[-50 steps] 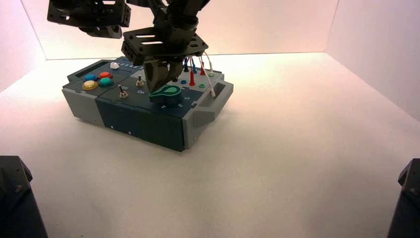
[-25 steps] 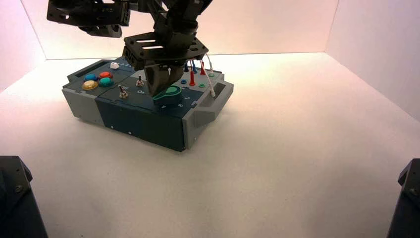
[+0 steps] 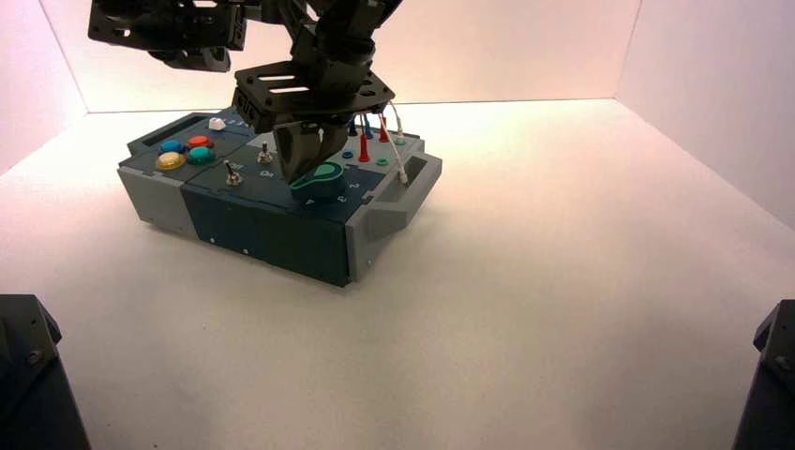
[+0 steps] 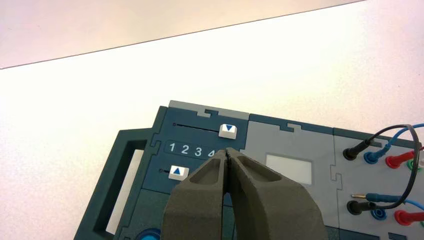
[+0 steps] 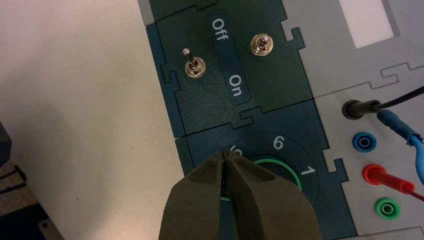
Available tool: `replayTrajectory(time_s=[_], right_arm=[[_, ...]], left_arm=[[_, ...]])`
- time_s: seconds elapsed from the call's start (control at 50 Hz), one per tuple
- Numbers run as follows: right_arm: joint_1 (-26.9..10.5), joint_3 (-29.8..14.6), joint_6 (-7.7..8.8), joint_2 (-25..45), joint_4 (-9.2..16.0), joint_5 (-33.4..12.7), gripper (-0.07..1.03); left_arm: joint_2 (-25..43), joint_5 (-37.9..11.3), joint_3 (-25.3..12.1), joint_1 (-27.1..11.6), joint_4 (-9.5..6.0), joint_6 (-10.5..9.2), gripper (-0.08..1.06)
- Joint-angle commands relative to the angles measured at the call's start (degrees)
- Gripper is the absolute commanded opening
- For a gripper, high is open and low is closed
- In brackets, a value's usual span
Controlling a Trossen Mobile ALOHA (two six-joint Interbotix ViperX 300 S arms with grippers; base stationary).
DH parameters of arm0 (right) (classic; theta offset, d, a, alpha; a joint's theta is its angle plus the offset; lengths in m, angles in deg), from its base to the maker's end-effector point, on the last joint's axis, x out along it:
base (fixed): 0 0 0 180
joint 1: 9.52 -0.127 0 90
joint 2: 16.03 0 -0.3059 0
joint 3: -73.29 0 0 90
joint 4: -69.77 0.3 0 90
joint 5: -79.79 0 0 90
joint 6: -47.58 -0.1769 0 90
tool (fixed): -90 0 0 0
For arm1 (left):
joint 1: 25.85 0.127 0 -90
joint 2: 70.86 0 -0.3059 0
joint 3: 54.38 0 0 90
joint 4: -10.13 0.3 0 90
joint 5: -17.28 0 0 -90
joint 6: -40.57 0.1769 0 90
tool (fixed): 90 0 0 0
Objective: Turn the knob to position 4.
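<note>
The black metal right gripper (image 5: 224, 152) is pressing, fingertips together (totally narrow), against the green-topped teal knob (image 3: 323, 187); the matching left gripper (image 4: 227, 150) is idling near white sliders (image 4: 227, 131)

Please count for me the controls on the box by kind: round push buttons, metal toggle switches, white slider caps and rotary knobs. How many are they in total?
Round push buttons (blue, red, yellow, teal): 4
Metal toggle switches: 2
White slider caps: 2
Rotary knob, at the right gripper: 1
Total: 9
</note>
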Motion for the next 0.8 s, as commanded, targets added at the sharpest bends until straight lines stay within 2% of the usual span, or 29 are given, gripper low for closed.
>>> replayTrajectory(time_s=[0.02,0.8], right_arm=[[-0.3,-0.7,0.09,-1.6,0.0,0.1,-0.02],[-0.3,0.0,0.09,-1.8,0.0,0.1,-0.02]], left_arm=[[-1.3,0.5,-0.6,0.2,0.00,-0.09,-0.03],[-1.3,0.5,-0.5,0.2,0.00,0.00,-0.03]])
